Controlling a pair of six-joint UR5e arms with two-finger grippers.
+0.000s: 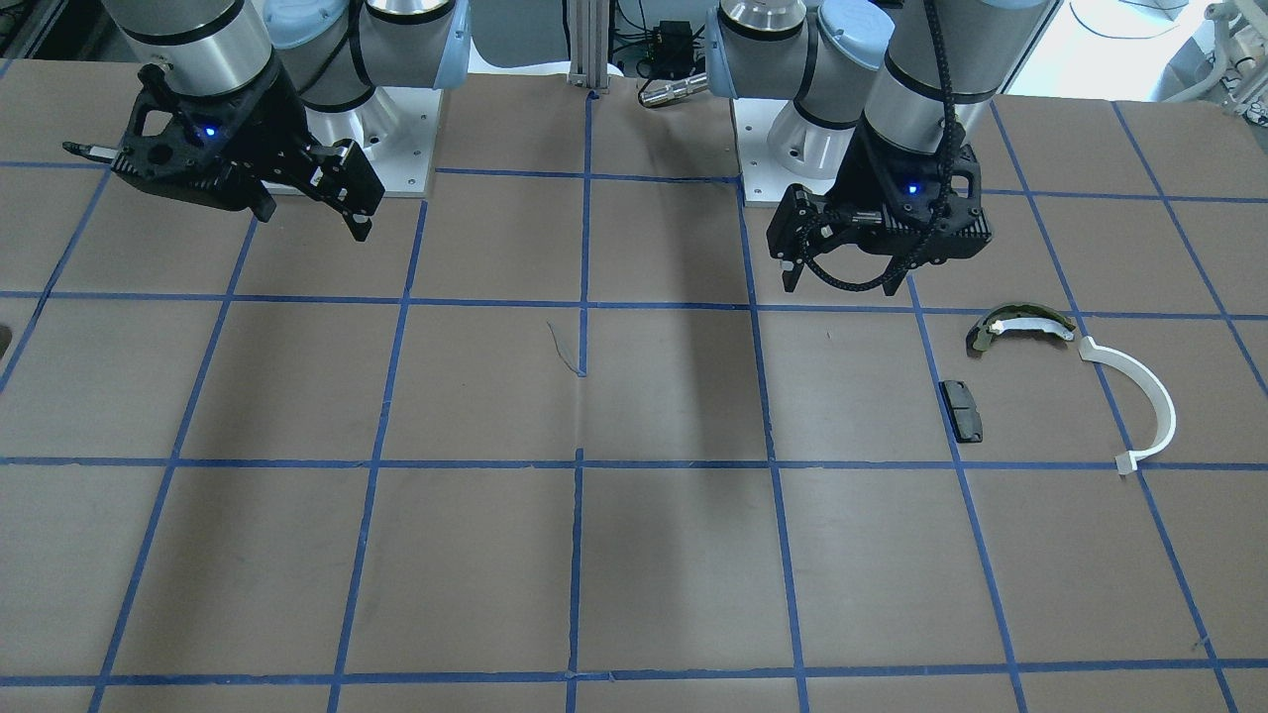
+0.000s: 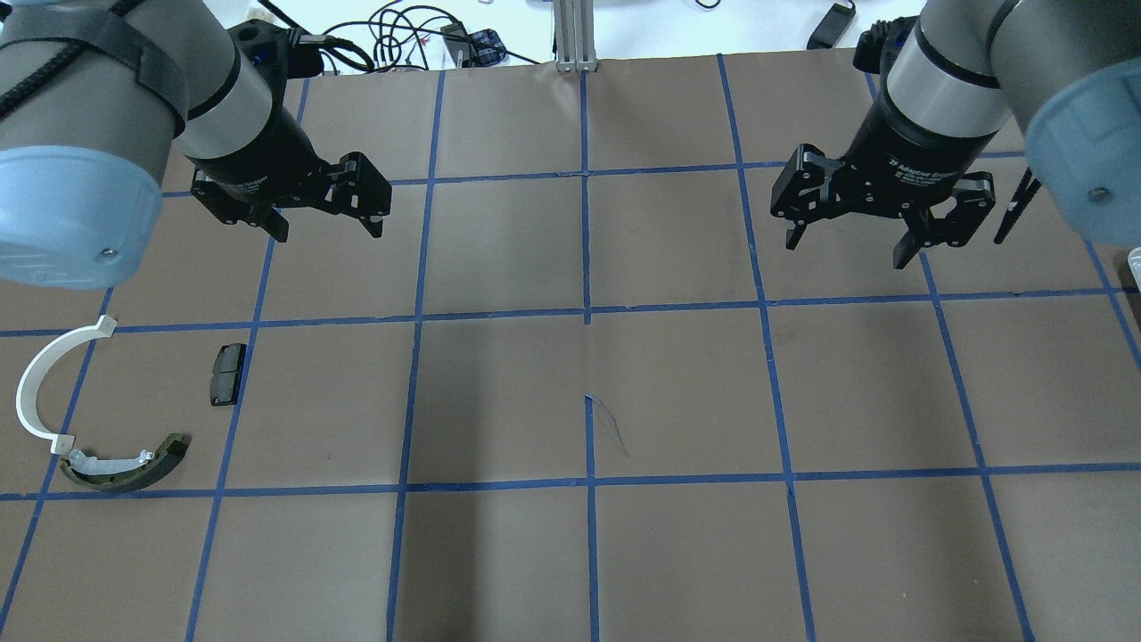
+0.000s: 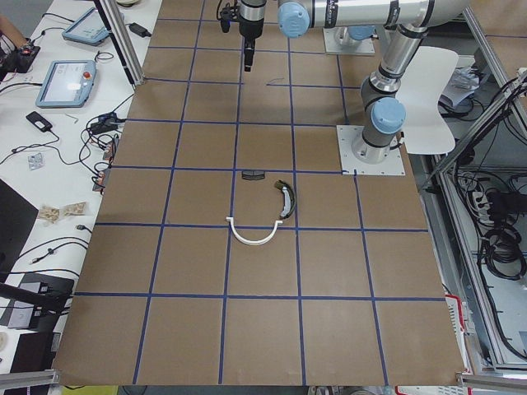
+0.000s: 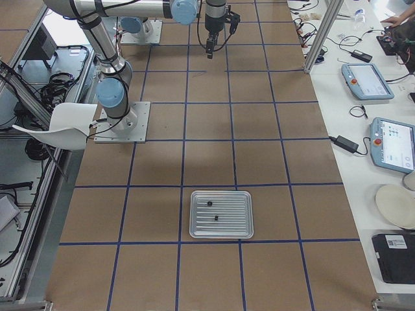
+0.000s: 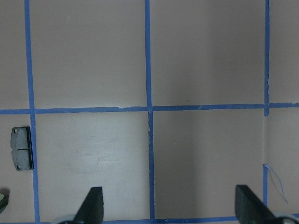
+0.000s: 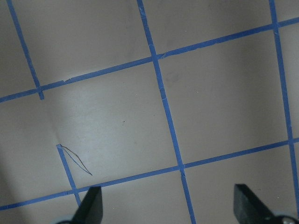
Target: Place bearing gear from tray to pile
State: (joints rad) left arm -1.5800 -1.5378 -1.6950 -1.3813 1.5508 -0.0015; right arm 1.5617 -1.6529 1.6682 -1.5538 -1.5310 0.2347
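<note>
The tray [image 4: 197, 223], a silver metal one, shows whole only in the exterior right view, on the table at the end on my right. Two small dark parts [image 4: 209, 203] lie in it; I cannot tell which is the bearing gear. The pile lies on my left: a white arc [image 2: 36, 379], an olive shoe [image 2: 134, 468] and a black pad [image 2: 227, 373]. The pad also shows in the left wrist view [image 5: 21, 148]. My left gripper [image 2: 328, 232] hangs open and empty to the right of the pile. My right gripper [image 2: 845, 252] hangs open and empty over bare table.
The table is brown paper with a blue tape grid [image 2: 586, 316]. An aluminium post [image 2: 575, 36] and cables stand at the far edge. Operator desks with tablets [image 4: 392, 146] run along the far side. The arm bases [image 1: 792, 149] sit on my side of the table.
</note>
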